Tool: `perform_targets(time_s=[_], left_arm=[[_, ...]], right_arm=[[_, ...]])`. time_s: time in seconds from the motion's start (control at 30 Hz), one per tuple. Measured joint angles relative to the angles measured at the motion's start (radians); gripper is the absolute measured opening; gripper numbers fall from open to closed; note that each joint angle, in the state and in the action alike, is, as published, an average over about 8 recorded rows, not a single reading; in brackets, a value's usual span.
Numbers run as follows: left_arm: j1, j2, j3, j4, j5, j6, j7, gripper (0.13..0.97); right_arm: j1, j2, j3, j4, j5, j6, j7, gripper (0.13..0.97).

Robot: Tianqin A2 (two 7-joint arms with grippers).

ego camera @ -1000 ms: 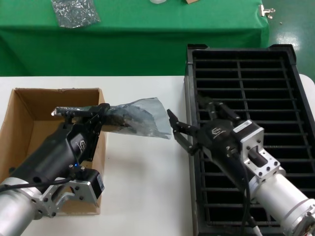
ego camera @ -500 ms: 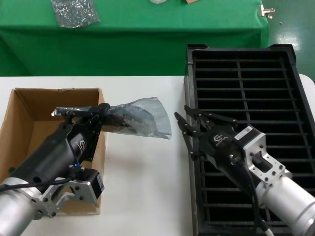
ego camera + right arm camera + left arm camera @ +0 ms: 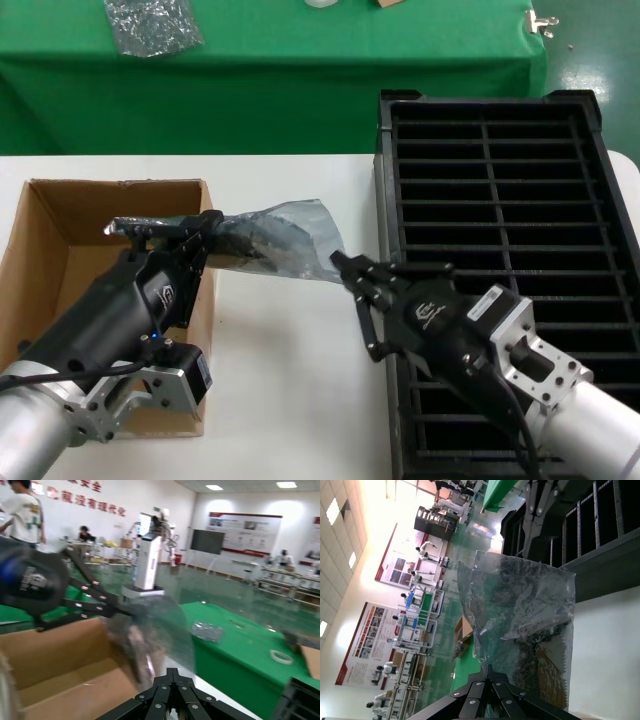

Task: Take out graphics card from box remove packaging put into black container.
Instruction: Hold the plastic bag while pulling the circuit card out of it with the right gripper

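My left gripper (image 3: 207,232) (image 3: 490,667) is shut on one end of the packaging (image 3: 300,235) (image 3: 520,605), a grey shiny bag held in the air just above the right wall of the brown box (image 3: 60,215). The dark graphics card (image 3: 250,240) (image 3: 542,630) shows through the bag. My right gripper (image 3: 341,264) (image 3: 172,670) is shut, with its tip at the bag's far lower corner. Whether it pinches the film I cannot tell. The black container (image 3: 480,97) lies to the right, under the right arm.
A smaller crumpled silvery bag (image 3: 150,25) lies on the green table (image 3: 300,70) behind. The white table (image 3: 290,380) shows between box and tray. In the right wrist view the open box (image 3: 60,665) lies beyond the bag (image 3: 150,630).
The right gripper has moved left off the tray and turned, bringing its tip to the bag's far corner. The left gripper and the bag have stayed where they were.
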Motion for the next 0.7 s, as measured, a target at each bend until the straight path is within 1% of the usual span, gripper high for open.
perform_targets(time_s=[0.37,0.53,0.7], left_arm=[[0.000,0.000,0.000,0.000,0.000,0.000,0.000,0.139],[0.000,0.000,0.000,0.000,0.000,0.000,0.000,0.139],[0.000,0.000,0.000,0.000,0.000,0.000,0.000,0.139]], right_arm=[[0.042,0.024,-0.037,0.001,-0.074,-0.089,0.072,0.135],[0.047,0.019,-0.020,-0.024,-0.124,-0.129,0.115,0.135],[0.043,0.000,0.019,-0.069,-0.182,-0.186,0.159,0.135]])
